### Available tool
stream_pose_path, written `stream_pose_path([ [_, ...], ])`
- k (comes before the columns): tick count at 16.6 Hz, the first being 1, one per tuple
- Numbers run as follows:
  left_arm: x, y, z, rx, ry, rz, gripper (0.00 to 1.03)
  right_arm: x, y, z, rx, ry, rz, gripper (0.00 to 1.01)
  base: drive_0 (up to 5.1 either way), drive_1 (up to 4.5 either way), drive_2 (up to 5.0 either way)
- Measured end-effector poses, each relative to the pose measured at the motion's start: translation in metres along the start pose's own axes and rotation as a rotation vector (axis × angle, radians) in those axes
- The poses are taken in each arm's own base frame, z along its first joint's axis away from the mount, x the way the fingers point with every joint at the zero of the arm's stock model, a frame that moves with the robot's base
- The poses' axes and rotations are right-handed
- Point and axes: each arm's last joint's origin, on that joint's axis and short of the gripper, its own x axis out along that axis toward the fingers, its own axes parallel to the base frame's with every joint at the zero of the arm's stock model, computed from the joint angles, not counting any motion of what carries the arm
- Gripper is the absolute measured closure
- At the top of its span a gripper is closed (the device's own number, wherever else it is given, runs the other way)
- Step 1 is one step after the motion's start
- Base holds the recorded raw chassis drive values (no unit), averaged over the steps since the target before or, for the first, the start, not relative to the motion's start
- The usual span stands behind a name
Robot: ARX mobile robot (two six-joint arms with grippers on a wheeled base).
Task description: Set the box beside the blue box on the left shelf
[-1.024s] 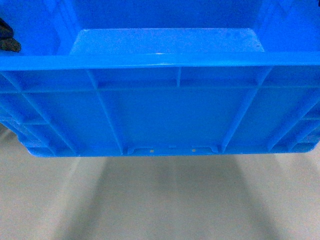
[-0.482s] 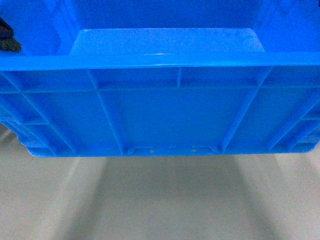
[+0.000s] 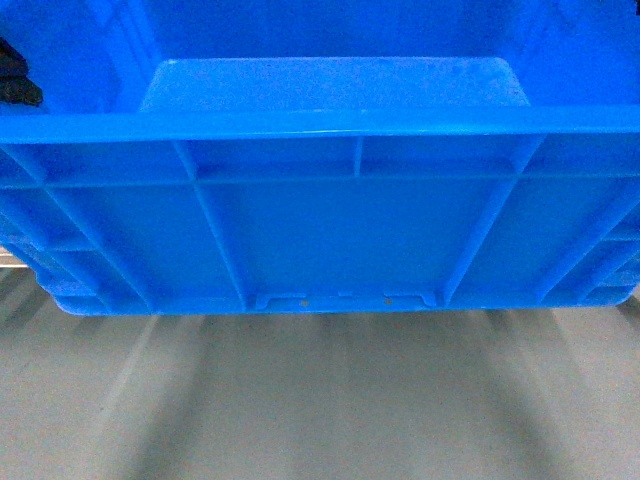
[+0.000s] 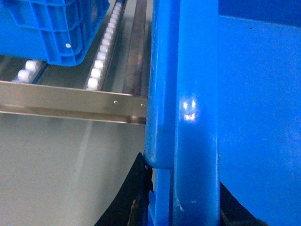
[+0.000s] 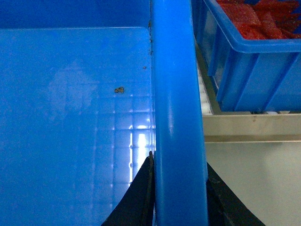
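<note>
The box point(image 3: 330, 230), a large bright-blue ribbed crate, fills the head view and hangs above the pale floor. Its inside floor point(image 5: 75, 117) is bare. My left gripper point(image 4: 183, 188) is shut on the box's left rim point(image 4: 193, 94), one black finger on each side of it. A dark bit of that gripper shows at the head view's left edge point(image 3: 14, 78). My right gripper point(image 5: 178, 165) is shut on the right rim point(image 5: 174, 70). Ahead lies the left shelf point(image 4: 101, 61), rails with white rollers. Another blue box point(image 4: 47, 28) stands on it at the far left.
A metal front bar point(image 4: 70, 101) runs across the shelf's near edge. On the right stands a blue crate point(image 5: 254, 70) holding red packets point(image 5: 263, 16), close beside the held rim. Grey floor point(image 3: 320, 400) lies below.
The box keeps its place in the head view. The floor beneath it now looks darker and more streaked, and a pale strip has come into sight at the left edge under the box.
</note>
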Motion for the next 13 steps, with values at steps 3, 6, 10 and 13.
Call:
stream_pose_path([
  [3,0.0,0.0,0.0001,0.0,-0.001,0.0,0.86,0.0,0.0,0.0002,0.0,-0.002,0.0,0.82,0.2,4.38,-4.0],
  [6,0.0,0.0,0.0001,0.0,-0.001,0.0,0.86,0.0,0.0,0.0,0.0,0.0,0.0,0.82,0.2,4.4,-4.0],
  [10,0.0,0.0,0.0,0.0,0.0,0.0,0.86,0.0001,0.0,0.0002,0.0,-0.002,0.0,0.82,0.0,4.22,-4.2],
  [13,0.0,-0.0001,0.0003,0.002,-0.003,-0.001,0.86,0.0001,0.0,0.0,0.0,0.0,-0.001,0.82,-0.1,4.11,-4.3],
])
